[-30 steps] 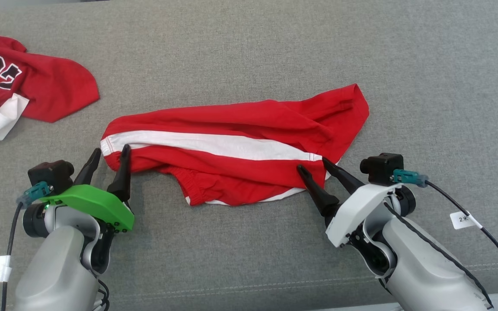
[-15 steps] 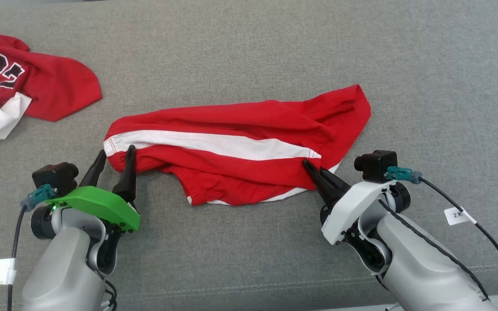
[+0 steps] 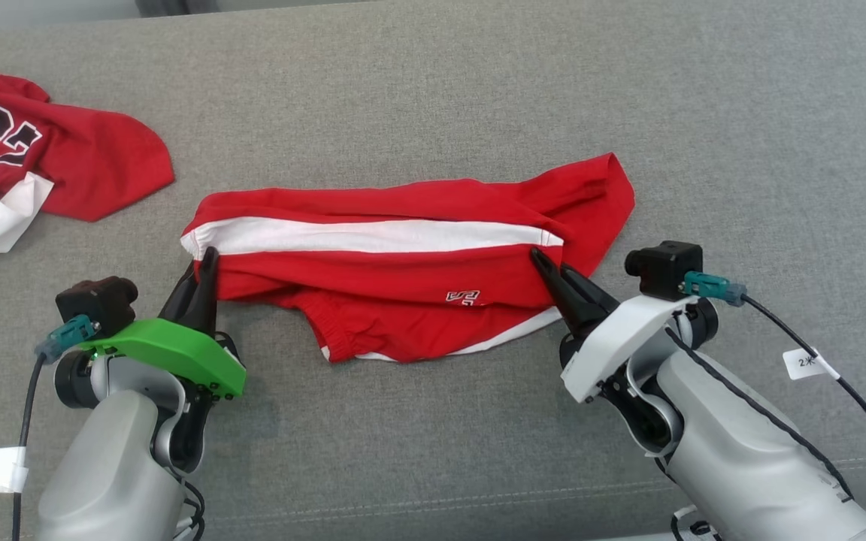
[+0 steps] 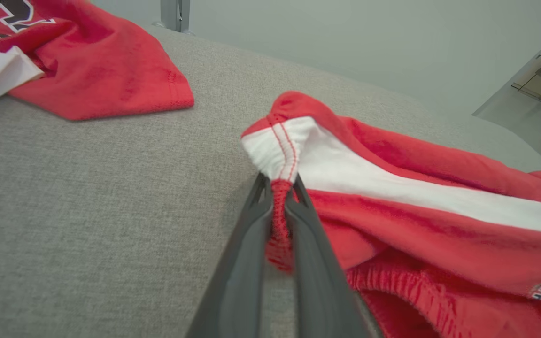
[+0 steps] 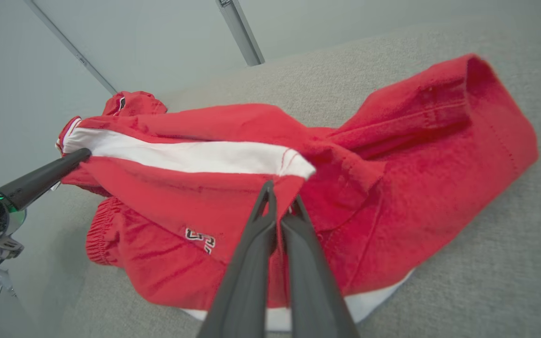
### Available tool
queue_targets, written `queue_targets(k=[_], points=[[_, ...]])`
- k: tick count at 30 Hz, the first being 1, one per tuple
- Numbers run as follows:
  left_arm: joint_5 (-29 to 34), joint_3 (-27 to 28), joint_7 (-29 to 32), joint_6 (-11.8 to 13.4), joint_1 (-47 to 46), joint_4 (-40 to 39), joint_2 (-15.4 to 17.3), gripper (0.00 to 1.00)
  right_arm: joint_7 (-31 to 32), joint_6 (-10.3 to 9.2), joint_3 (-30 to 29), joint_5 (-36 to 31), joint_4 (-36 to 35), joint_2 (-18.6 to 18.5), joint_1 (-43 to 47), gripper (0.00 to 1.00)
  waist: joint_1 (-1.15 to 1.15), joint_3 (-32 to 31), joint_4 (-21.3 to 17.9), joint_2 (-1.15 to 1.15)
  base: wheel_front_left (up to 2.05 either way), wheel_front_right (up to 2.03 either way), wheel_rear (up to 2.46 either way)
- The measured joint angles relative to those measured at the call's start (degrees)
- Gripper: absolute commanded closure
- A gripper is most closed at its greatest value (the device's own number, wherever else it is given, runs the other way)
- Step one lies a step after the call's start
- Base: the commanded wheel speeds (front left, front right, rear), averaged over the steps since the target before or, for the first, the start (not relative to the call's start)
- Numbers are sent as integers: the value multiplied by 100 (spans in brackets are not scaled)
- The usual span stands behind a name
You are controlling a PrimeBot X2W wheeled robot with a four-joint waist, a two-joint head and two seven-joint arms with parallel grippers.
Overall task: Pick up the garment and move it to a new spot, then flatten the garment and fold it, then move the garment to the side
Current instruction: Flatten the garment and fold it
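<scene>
lighting was bright, even and diffuse, coming from overhead. shadows were soft: a faint one lay on the grey cushion (image 3: 433, 90) just right of the left arm (image 3: 110, 466), and a thin one ran under the near edge of the garment (image 3: 403, 278). the white stripe (image 4: 392, 188) was bright, with its stitching legible. the head view was sharp throughout. in both wrist views the fingers (image 4: 247, 263) were blurred towards their base, the cloth at their tips was sharp, and wide-angle distortion curved the cushion's far edge.

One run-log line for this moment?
left gripper: shut on red shorts, left end | right gripper: shut on red shorts, right end | red jersey: apart, far left
</scene>
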Motion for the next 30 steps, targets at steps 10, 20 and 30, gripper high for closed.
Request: queue_targets(k=[10, 20, 30], points=[[100, -132, -1, 0, -146, -407, 192, 100, -172, 0, -13, -5, -169, -129, -331, 100, 0, -242, -60, 0, 0, 0, 0], [-18, -279, 0, 0, -410, -1218, 466, 100, -201, 0, -201, 3, -662, -275, -739, 100, 0, -569, -204, 0, 0, 0, 0], [-80, -245, 107, -5, -595, -2162, 961, 100, -229, 5, -783, -58, -1595, -826, -1088, 100, 0, -852, -384, 0, 0, 0, 0]])
